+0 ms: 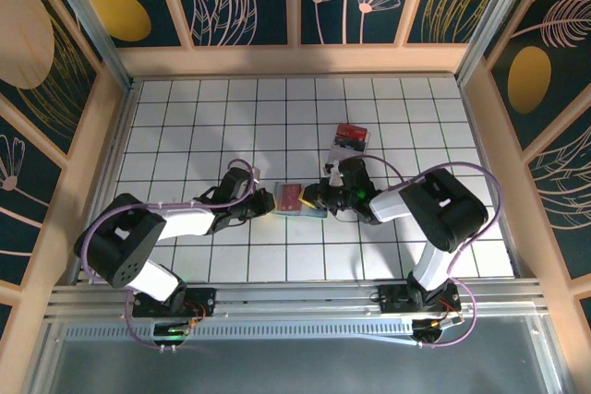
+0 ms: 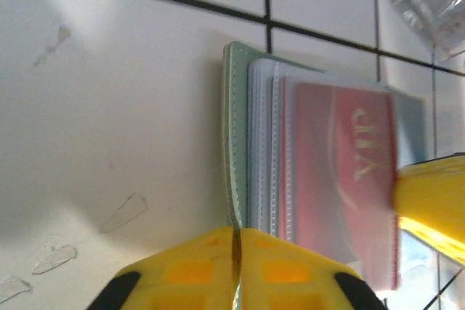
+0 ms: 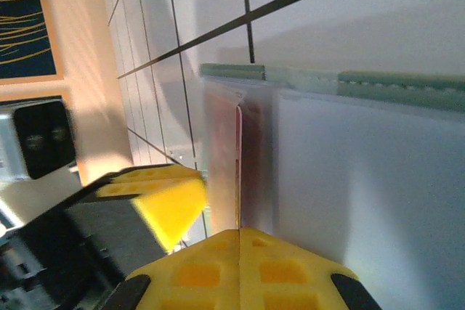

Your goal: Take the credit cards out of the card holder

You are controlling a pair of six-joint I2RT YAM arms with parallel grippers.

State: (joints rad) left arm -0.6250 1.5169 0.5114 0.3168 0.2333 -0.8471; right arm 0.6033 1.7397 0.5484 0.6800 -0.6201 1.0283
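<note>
The card holder (image 1: 300, 212) lies at mid-frame on the counter (image 1: 231, 256). The left tool (image 2: 236, 250) pinches its green edge, and the right tool (image 3: 238, 241) is clamped narrow on the dark red card (image 2: 341, 172).

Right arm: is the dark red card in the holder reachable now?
Probably yes. The right gripper is shut on the edge of the dark red card or its clear sleeve; the left gripper pins the holder's edge. Card or sleeve gripped: unclear.

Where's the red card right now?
In the top view, the red card sits in the card holder at mid-table, between the left gripper and the right gripper, a little nearer the arms than the clear plastic box.
</note>
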